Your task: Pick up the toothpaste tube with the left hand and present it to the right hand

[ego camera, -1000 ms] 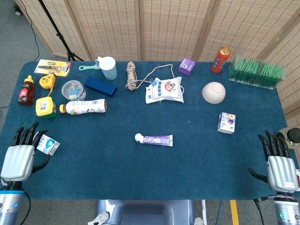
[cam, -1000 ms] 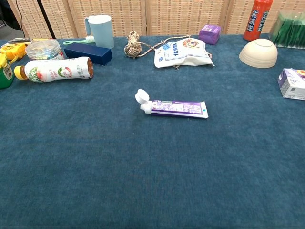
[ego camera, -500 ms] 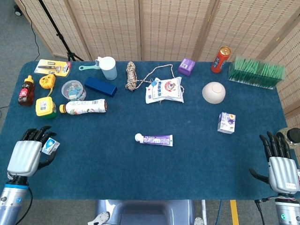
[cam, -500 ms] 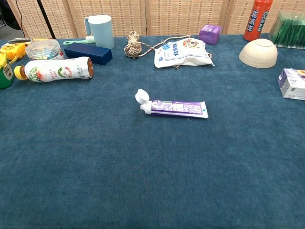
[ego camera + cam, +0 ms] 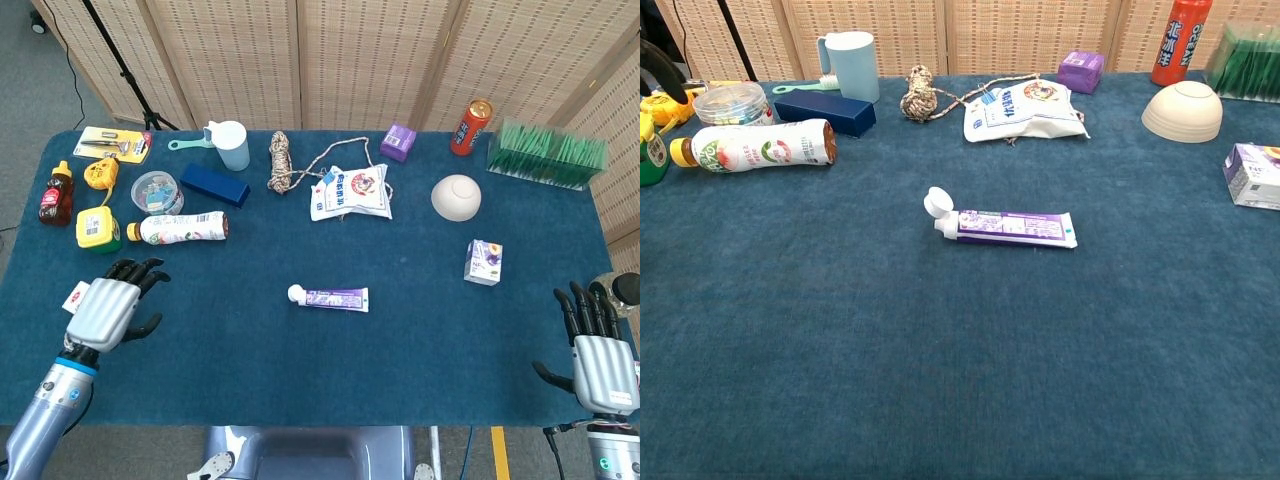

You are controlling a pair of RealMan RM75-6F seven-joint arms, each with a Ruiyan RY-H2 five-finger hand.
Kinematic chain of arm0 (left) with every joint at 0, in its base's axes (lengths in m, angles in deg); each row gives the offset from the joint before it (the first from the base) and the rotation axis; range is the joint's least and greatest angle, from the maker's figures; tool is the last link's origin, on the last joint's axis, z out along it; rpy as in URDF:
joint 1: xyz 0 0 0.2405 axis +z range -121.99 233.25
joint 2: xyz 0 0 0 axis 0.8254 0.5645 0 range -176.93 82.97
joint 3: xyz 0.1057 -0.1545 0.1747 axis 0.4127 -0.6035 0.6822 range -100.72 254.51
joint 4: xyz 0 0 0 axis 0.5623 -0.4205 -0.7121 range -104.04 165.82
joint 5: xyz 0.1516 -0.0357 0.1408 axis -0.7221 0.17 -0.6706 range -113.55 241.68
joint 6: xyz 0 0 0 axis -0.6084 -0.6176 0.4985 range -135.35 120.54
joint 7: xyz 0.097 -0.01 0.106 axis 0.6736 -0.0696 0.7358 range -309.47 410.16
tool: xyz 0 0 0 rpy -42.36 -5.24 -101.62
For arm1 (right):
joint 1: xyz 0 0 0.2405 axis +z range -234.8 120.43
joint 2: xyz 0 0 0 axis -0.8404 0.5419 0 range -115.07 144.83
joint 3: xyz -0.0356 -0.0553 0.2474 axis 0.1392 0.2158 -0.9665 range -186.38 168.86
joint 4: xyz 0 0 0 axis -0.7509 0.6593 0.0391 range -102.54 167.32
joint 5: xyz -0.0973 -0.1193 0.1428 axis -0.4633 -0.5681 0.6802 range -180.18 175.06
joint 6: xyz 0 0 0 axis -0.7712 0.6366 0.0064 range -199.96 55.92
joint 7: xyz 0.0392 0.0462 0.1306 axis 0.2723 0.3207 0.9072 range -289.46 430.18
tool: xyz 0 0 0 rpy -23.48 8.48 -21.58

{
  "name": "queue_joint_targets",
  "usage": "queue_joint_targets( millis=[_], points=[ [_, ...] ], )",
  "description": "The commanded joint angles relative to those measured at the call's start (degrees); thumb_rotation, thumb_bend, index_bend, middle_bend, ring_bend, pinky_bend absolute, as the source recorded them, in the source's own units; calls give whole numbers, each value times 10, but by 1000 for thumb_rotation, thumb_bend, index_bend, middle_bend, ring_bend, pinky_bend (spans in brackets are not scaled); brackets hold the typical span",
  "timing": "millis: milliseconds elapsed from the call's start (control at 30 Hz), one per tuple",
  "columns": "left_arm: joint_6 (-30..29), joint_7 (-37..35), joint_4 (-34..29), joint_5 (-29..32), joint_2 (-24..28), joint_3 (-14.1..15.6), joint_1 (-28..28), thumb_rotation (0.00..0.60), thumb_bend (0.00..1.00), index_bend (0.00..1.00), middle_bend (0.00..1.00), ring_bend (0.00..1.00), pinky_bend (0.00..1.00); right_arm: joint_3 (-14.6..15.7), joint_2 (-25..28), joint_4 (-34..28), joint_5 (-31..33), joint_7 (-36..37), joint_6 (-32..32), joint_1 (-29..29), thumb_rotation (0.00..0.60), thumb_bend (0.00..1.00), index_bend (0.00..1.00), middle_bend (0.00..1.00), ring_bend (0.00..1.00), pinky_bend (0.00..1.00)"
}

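The left hand [image 5: 106, 307] hovers over the near left part of the blue table [image 5: 240, 370], back plate turned up, its dark fingers [image 5: 138, 270] spread apart and reaching away from the robot toward the table's middle, holding nothing; its silver forearm runs back and down to the lower left corner of the head view. In the chest view only a dark fingertip shows at the upper left edge. Just beside the hand's outer edge a small white carton [image 5: 76, 295] peeks out, and whether the hand touches it cannot be told. The right hand [image 5: 597, 352] is at the near right corner of the table, back plate up, fingers straight, slightly parted and pointing away from the robot, thumb out to the side, empty. The toothpaste tube [image 5: 336, 298] lies flat near the middle of the table, its white flip cap [image 5: 937, 203] open at the left end and the crimped tail to the right, well apart from both hands. Farther back on the left lie a white drink bottle [image 5: 183, 227] on its side and a dark blue box [image 5: 215, 185]; a white bowl [image 5: 456, 196] sits upside down on the right, with a small purple-and-white carton [image 5: 483, 262] nearer the robot
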Motion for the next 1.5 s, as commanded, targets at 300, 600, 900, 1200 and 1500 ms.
queue_joint_targets(
  millis=[300, 600, 900, 1200, 1500],
  points=[
    [80, 5, 21, 42, -35, -27, -78, 600, 277, 223, 165, 212, 174, 3, 2, -4, -2, -3, 2, -3, 600, 0, 52, 0, 0, 0],
    [126, 68, 43, 89, -108, -54, -163, 600, 277, 207, 153, 202, 174, 3, 5, -8, -2, -5, 7, -7, 600, 0, 52, 0, 0, 0],
    [167, 104, 91, 173, -182, -70, -241, 600, 277, 214, 153, 202, 174, 3, 5, -6, -1, -3, 8, -9, 600, 0, 52, 0, 0, 0],
    [181, 134, 131, 239, -236, -63, -295, 600, 277, 214, 153, 195, 174, 4, 8, -7, 0, -1, 15, -15, 600, 0, 50, 0, 0, 0],
    [186, 179, 209, 322, -325, -43, -355, 600, 277, 233, 153, 204, 174, 7, 15, -7, -1, 4, 28, -27, 600, 0, 50, 0, 0, 0]
  ],
)
